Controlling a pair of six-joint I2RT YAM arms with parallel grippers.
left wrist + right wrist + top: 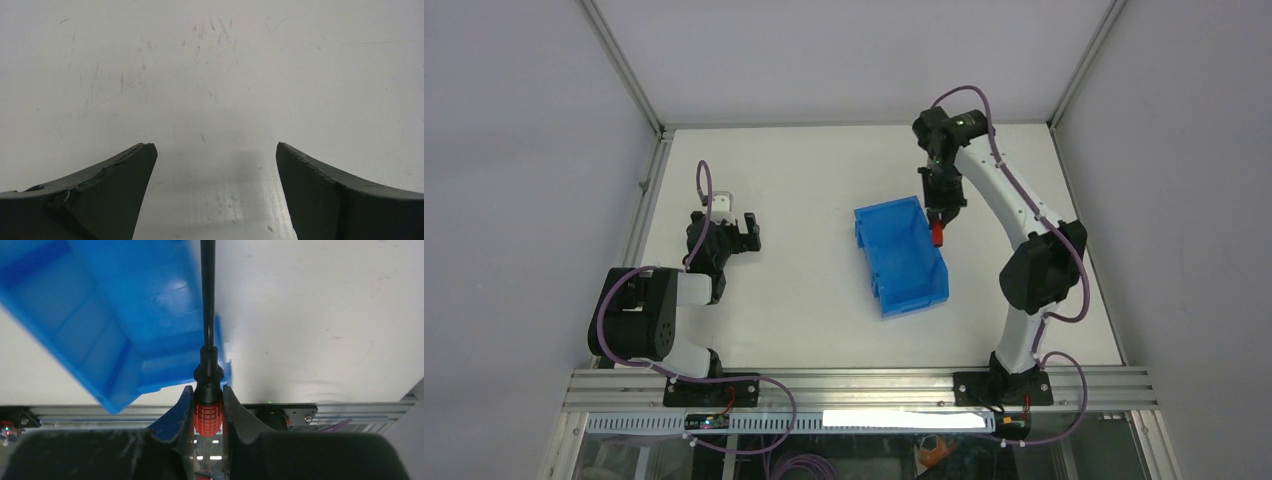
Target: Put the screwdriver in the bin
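Right end effector [207, 388]: nearest the right wrist camera, its two dark fingers [186, 407] are pressed against either side of the red handle, gripping it.
Screwdriver [207, 419]: held off the table; the thin dark shaft points straight out from the fingers and leaves the wrist view at the top, so its tip is not seen.
Screwdriver from above [937, 236]: the red handle shows just under the right end effector [941, 218], at the bin's right wall near its far end.
Bin [904, 255]: bright blue, lying on the table mid-right, with nothing seen inside it; in the wrist view the bin [115, 325] lies left of the shaft and partly behind it.
Left end effector [215, 147]: fingers spread wide with nothing between them, low over the scuffed white table [215, 75].
Left end effector from above [746, 232]: well apart from the bin, on the table's left side.
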